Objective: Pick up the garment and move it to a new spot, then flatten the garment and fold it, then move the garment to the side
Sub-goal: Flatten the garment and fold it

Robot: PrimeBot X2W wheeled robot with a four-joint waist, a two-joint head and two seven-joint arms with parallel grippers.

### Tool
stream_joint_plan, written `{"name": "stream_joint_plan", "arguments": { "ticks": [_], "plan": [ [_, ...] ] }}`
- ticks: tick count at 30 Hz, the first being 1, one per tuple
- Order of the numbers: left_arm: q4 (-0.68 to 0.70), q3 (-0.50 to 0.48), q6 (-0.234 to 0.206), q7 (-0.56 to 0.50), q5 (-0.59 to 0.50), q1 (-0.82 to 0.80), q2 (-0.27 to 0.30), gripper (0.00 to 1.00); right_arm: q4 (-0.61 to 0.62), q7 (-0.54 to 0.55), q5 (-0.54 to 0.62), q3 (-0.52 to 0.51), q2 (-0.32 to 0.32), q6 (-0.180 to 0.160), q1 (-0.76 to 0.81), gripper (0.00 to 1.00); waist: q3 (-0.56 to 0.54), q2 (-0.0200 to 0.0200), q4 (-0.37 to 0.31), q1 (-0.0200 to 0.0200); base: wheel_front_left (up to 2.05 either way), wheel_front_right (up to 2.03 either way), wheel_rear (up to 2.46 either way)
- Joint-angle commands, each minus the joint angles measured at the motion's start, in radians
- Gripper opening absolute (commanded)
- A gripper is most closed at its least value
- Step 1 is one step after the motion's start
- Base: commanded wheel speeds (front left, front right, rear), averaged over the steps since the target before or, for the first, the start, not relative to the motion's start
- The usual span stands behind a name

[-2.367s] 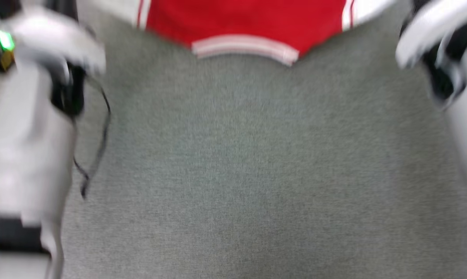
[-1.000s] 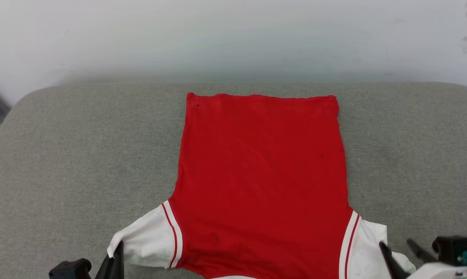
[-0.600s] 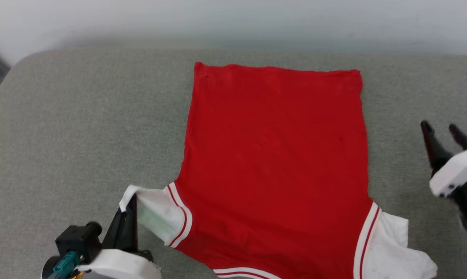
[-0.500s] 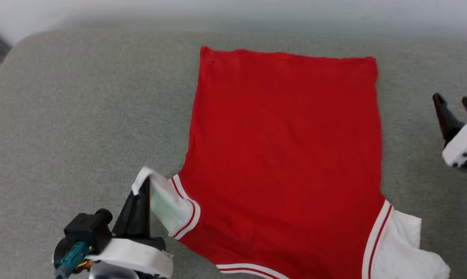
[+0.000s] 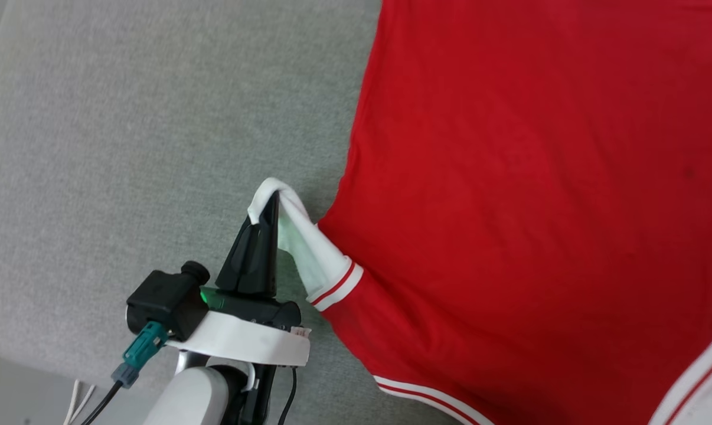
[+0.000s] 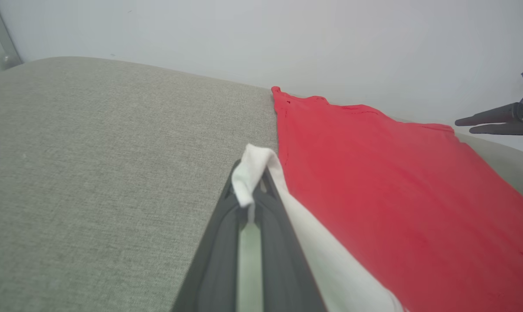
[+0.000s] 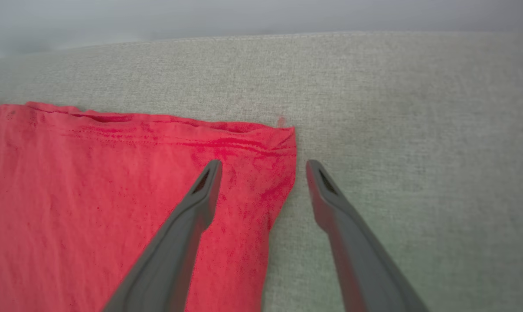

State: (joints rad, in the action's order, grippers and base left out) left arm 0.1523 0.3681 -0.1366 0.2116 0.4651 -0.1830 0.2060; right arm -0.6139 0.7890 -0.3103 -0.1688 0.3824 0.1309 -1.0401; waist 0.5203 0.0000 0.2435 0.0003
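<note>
- Grips the garment (image 5: pixel 509 206) by its white sleeve (image 5: pixel 309 248) with the left gripper (image 5: pixel 271 199), fingers pressed together on the cloth, sleeve tip draped over them and raised off the pad (image 5: pixel 126 118).
- Hangs the right gripper (image 7: pixel 263 167) with fingers spread wide and nothing between them, straddling the far right corner of the red hem: one finger over cloth, the other over bare pad; touching or not, cannot tell.
- Red body spread flat on the grey woven pad, right of the left gripper, running off the head view's top and right edges; red-and-white stripes at the cuff and the near edge.
- Around: pale wall (image 6: pixel 244 34) behind the pad's far edge; teal plug (image 5: pixel 143 348) on a black cable at the left wrist; green light (image 5: pixel 205 295) beside it.
- In the way: sleeve cloth over the left fingertips in the left wrist view.
- Small tag (image 5: pixel 300 332) on the white wrist band, print too small to read.
</note>
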Motion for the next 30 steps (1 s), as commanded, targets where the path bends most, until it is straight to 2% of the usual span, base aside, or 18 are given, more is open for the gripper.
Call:
{"name": "stream_joint_plan", "arguments": {
  "ticks": [1, 9, 10, 11, 12, 17, 23, 30],
  "plan": [
    [-0.016, 0.003, 0.011, 0.012, 0.001, -0.028, -0.011, 0.00, -0.024, 0.025, 0.024, 0.001, -0.001, 0.000, -0.038, 1.00, 0.076, 0.0000, 0.065, -0.0003, 0.00, 0.00, 0.00],
    [-0.061, 0.008, 0.029, 0.030, 0.004, -0.055, -0.027, 0.00, -0.146, 0.163, 0.081, -0.033, -0.048, 0.000, -0.029, 1.00, 0.096, 0.0000, 0.083, -0.0003, 0.00, 0.00, 0.00],
    [-0.068, 0.008, 0.031, 0.031, 0.005, -0.055, -0.029, 0.00, -0.161, 0.183, 0.093, -0.041, -0.057, 0.000, -0.021, 0.93, 0.094, 0.0000, 0.084, -0.0003, 0.00, 0.00, 0.00],
    [-0.075, 0.009, 0.032, 0.032, 0.006, -0.057, -0.030, 0.00, -0.170, 0.201, 0.101, -0.048, -0.062, 0.000, -0.012, 0.16, 0.091, 0.0000, 0.084, -0.0003, 0.00, 0.00, 0.00],
    [-0.088, 0.010, 0.036, 0.034, 0.008, -0.060, -0.032, 0.00, -0.167, 0.210, 0.118, -0.056, -0.068, 0.000, -0.006, 0.00, 0.079, 0.0000, 0.084, -0.0003, 0.00, 0.00, 0.00],
    [-0.128, 0.009, 0.034, 0.034, 0.014, -0.045, -0.027, 0.00, -0.127, 0.190, 0.143, -0.044, -0.041, 0.000, -0.015, 0.00, 0.017, 0.0000, 0.068, -0.0003, 0.00, 0.00, 0.00],
    [-0.180, -0.003, 0.021, 0.002, 0.032, 0.018, 0.005, 0.00, -0.059, 0.142, 0.128, 0.040, 0.003, 0.000, 0.017, 0.00, -0.136, 0.0000, 0.007, -0.0003, 0.00, 0.00, 0.00],
    [-0.169, -0.023, -0.021, -0.072, 0.049, 0.123, 0.062, 0.00, 0.101, 0.148, 0.044, 0.137, 0.068, 0.000, 0.218, 0.00, -0.300, 0.0000, -0.100, -0.0003, 0.00, 0.00, 0.00]
  ]
}}
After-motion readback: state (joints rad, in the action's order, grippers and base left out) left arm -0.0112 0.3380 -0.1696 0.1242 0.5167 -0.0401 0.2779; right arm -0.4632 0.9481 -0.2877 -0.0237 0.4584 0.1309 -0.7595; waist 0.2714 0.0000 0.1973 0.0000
